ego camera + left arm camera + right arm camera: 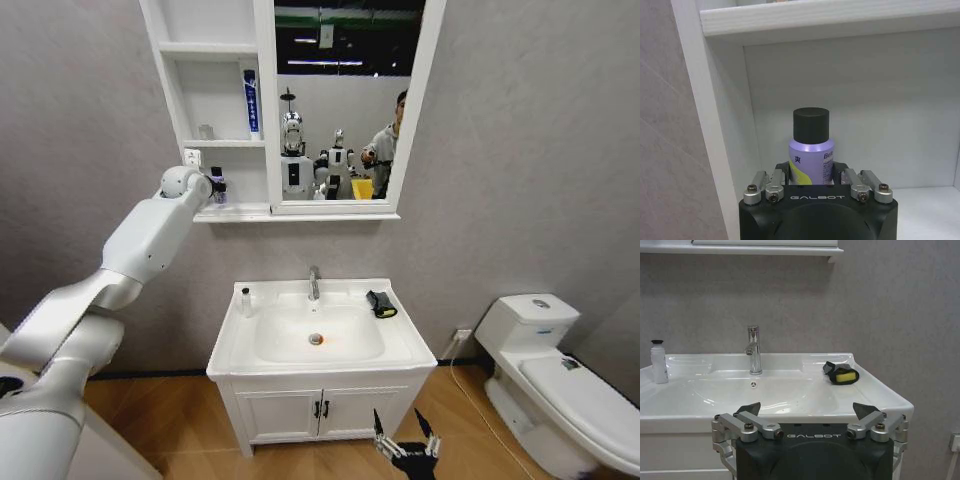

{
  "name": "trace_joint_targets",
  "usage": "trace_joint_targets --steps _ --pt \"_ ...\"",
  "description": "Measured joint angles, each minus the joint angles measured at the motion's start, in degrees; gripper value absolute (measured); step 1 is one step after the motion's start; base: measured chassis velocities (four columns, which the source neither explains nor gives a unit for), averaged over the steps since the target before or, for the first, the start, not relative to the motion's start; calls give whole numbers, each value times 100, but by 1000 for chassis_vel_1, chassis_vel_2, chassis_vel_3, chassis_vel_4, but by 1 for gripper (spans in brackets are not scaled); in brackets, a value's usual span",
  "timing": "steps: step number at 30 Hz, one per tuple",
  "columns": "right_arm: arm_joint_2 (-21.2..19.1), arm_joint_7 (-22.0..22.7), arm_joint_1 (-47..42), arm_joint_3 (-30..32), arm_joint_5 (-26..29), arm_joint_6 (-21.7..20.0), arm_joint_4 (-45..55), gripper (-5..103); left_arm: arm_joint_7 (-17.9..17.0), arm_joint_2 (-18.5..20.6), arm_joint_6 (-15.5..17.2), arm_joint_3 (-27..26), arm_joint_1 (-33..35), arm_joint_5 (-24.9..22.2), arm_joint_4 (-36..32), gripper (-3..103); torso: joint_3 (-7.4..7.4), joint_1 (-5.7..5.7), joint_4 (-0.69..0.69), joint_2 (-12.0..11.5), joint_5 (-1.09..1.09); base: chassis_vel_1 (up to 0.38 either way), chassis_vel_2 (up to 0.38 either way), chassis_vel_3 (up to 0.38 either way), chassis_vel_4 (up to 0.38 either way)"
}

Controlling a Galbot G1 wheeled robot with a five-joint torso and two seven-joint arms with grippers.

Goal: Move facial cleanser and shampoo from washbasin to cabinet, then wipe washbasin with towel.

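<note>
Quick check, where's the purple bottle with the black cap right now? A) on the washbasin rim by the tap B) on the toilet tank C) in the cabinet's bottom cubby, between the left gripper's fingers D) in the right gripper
C: the purple bottle stands in the cabinet's bottom cubby, between the fingers of the left gripper; the right gripper hangs open and empty before the washbasin.

The word "GALBOT" is printed in pale letters on the black housing of the left gripper [812, 172], low in the middle of the left wrist view, and likewise on the right gripper [810, 415] in the right wrist view. The purple bottle [811, 160] between the left gripper's fingers carries partly hidden label text: "Bett…" at its upper right and a Chinese character, 爽, at its left.
</note>
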Motion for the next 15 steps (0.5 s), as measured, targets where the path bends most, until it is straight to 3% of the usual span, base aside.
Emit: trace_joint_targets --steps 7,9,12,15 --pt "1 46 -31 21 -4 8 46 100 171 15 -223 2 180 -34 -39 40 0 0 0 0 -1 0 0 0 0" --pt "6 46 -33 20 -11 15 47 100 165 13 -202 -10 205 -87 -64 44 -1 0 0 1 1 0 0 0 0" --pt "28 46 -42 21 -17 28 70 100 126 4 -180 -75 246 -95 -77 61 0 0 0 0 0 0 0 0 0" --pt "37 46 -43 23 -18 42 75 100 102 35 -168 -101 272 -108 -157 66 0 0 -1 0 0 0 0 0 0"
